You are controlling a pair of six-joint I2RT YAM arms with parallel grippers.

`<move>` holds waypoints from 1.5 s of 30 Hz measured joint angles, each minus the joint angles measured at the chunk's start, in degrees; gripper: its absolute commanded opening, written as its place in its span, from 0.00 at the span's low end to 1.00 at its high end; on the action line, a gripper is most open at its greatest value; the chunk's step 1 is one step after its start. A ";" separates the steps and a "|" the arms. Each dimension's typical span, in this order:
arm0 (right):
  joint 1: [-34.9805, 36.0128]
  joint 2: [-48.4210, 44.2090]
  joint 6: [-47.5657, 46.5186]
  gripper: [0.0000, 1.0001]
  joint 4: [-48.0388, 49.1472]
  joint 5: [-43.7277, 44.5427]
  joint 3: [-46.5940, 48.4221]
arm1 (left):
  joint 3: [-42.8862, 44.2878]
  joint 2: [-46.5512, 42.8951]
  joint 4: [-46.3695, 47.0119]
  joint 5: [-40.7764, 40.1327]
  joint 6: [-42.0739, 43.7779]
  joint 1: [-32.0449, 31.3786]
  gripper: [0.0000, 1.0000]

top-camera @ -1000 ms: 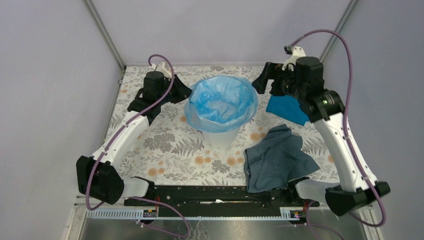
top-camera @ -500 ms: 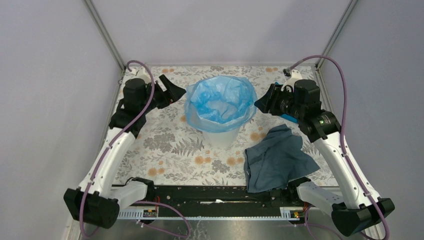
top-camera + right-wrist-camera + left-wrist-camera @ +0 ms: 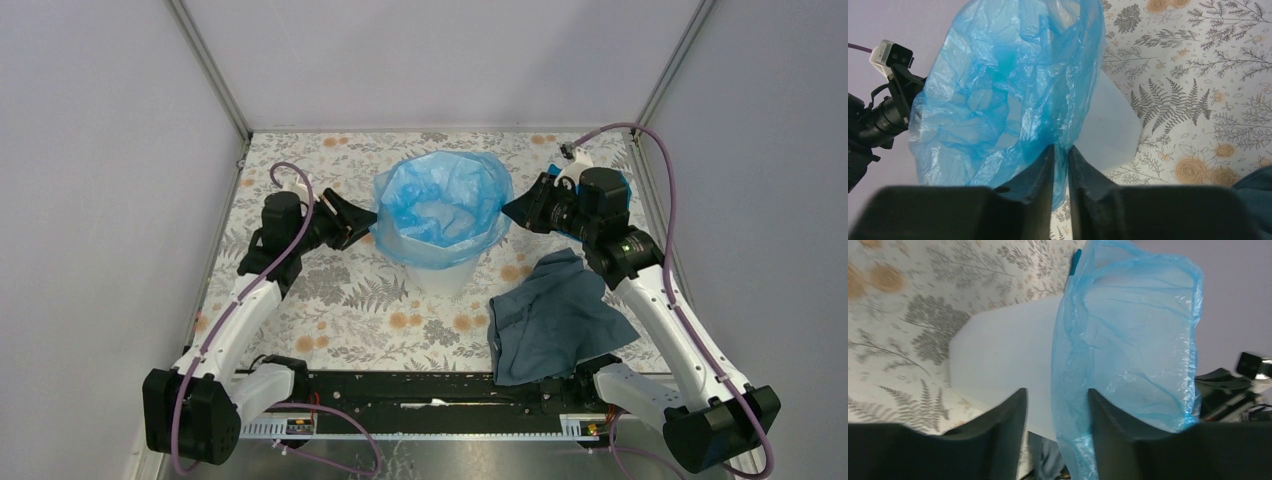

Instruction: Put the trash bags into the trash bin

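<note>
The trash bag (image 3: 440, 200), a thin light-blue film, sits in the mouth of the trash bin (image 3: 447, 278). Its upper part is folded outward over the rim and hangs as a wrinkled skirt around the top of the white wall. The bin stands upright near the middle of the table (image 3: 330, 300), toward the far side. The right gripper (image 3: 512, 210) is at the right side of the bag. In the right wrist view, the right gripper (image 3: 1060, 150) has its fingers (image 3: 1040, 172) drawn almost together, pinching a hanging fold of the film between them. The left gripper (image 3: 350, 222) is at the left side of the bin, just below the rim. In the left wrist view, the left gripper (image 3: 1055, 392) is about half open, with the bag's lower hem and the bin wall (image 3: 1008, 355) showing in the gap; contact with either cannot be determined. A dark grey-blue cloth (image 3: 550, 320) lies crumpled on the table to the right of the bin, near the right arm's base and apart from the bin.
</note>
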 measured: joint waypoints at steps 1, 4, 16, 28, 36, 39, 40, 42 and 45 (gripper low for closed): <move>0.00 0.00 0.13 0.05 0.70 0.00 -0.66 | -0.83 0.33 1.42 0.68 -1.05 0.00 0.38; 0.00 0.44 1.01 0.00 3.76 -0.57 -3.78 | -2.95 1.27 5.44 2.14 -3.50 -0.02 0.22; 0.00 4.17 2.95 0.00 11.23 -1.64 -11.23 | -5.64 10.71 16.06 3.32 -7.23 -4.79 0.00; -0.22 7.08 2.29 0.01 13.31 -2.89 -18.29 | -10.05 9.64 12.39 -2.84 -2.75 -7.19 0.00; -0.22 9.18 -0.28 0.06 13.57 -1.40 -17.90 | -10.12 6.23 8.48 -5.01 1.90 -7.19 0.00; -0.22 11.80 -0.26 0.20 14.40 -1.42 -18.21 | -11.06 8.02 9.79 -5.03 2.40 -7.23 0.00; -0.22 12.39 -0.31 0.30 14.12 -1.33 -18.29 | -11.63 8.63 10.14 -5.05 2.56 -7.26 0.00; -0.22 12.79 -0.76 0.40 12.44 -0.72 -18.25 | -12.68 9.25 10.29 -5.05 3.02 -7.30 0.00; -0.22 12.74 -2.69 0.57 6.05 2.32 -15.85 | -13.07 9.73 10.47 -4.79 3.80 -7.34 0.00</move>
